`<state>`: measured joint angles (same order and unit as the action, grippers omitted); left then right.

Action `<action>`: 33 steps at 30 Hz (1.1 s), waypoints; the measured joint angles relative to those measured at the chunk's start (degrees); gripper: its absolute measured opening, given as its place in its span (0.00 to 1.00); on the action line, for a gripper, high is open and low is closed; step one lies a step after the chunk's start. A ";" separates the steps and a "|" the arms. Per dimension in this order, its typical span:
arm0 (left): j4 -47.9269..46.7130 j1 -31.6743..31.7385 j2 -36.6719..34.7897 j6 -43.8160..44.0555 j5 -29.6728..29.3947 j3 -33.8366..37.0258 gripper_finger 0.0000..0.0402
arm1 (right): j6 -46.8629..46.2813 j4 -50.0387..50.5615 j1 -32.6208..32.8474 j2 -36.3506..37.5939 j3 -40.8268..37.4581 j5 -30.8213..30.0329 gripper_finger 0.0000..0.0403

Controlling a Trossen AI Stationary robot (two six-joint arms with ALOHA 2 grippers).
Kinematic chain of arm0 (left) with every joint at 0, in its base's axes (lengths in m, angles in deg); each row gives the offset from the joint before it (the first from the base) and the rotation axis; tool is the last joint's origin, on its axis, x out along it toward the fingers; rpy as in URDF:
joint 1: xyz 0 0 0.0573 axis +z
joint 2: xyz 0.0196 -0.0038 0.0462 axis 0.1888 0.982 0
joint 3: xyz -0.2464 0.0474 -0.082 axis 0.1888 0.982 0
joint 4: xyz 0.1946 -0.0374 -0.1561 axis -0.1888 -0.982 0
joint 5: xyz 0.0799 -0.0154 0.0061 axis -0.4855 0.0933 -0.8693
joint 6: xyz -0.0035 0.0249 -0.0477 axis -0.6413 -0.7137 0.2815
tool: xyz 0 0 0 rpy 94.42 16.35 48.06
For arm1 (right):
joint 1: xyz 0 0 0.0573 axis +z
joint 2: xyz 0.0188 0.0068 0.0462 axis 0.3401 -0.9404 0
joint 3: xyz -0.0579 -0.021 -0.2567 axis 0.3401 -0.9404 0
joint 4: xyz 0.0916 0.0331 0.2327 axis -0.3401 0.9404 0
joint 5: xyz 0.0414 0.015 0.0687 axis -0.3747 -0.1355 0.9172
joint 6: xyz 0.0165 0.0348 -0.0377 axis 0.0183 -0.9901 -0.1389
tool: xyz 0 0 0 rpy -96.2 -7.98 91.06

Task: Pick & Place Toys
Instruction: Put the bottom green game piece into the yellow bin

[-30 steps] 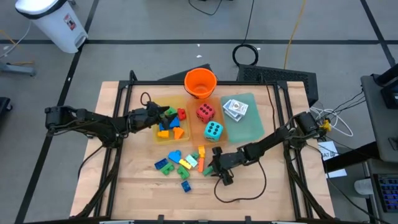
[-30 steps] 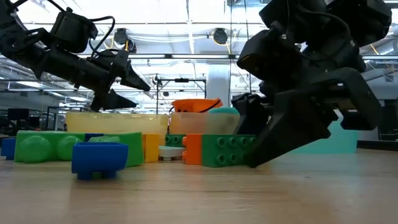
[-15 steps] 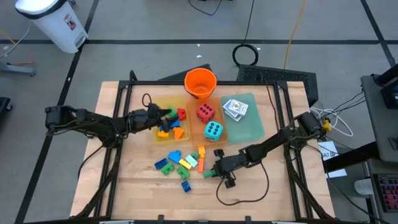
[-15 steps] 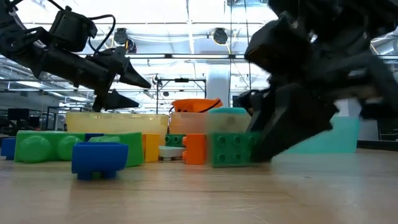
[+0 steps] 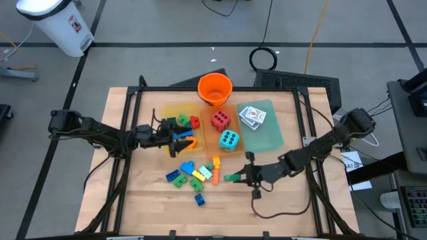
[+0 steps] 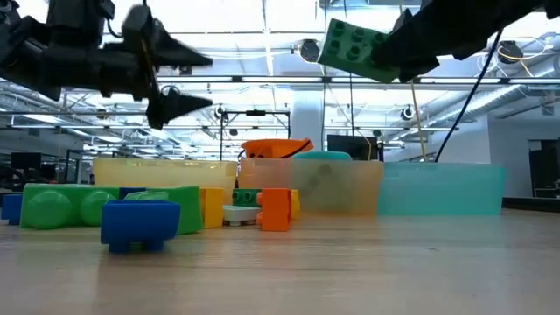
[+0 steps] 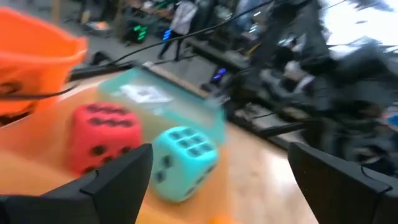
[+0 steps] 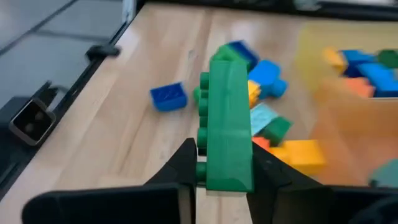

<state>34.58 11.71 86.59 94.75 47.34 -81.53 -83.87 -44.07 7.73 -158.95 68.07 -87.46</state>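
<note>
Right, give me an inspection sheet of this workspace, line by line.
Surface: wooden table, bare along the front edge.
Job's things: loose bricks on the wood; more bricks in the yellow tray; red die and teal die in the orange tray; card packs on the green tray.
Clutter: orange bucket at the back edge.
Grippers: right pincer shut on a green brick, lifted off the table; left pincer open over the yellow tray.
Cables: black cable looped on the table below the right arm.
Surroundings: white bin on the floor; a person in the background.
</note>
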 joint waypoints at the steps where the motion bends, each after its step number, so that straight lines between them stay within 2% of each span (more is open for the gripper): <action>1: 0.73 -0.71 0.10 0.14 -0.01 -0.05 0.94 | -0.02 -1.62 0.18 0.75 -1.22 -1.39 0.14; 3: 0.40 -2.05 0.88 1.49 -0.89 -0.33 0.94 | -0.02 -6.82 0.37 1.67 -4.05 -3.50 0.14; 8: 0.16 -4.94 2.53 2.73 0.44 -1.84 0.94 | -0.01 -20.40 0.37 1.67 -10.29 -4.30 0.14; 13: -2.66 -9.86 6.01 -2.95 0.50 -8.91 0.94 | 0.15 -27.00 0.15 1.65 -13.13 -4.67 0.15; 19: -18.74 -13.91 14.51 -11.93 0.06 -25.44 0.94 | 1.83 -27.88 0.19 1.63 -13.21 -4.62 0.14; 24: -27.13 -15.29 22.76 -17.65 0.05 -37.43 0.94 | 2.17 -28.13 0.22 1.63 -13.21 -4.59 0.14; 29: -30.26 -16.04 27.66 -20.64 0.44 -44.22 0.94 | 2.19 -27.97 0.24 1.63 -13.21 -4.62 0.14; 33: -30.41 -16.01 29.13 -20.57 0.48 -45.55 0.94 | 3.39 -28.26 0.24 1.63 -13.21 -4.82 0.14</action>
<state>4.17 -4.31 115.72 74.18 47.81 -127.08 -80.47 -72.33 7.97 -157.32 54.86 -92.28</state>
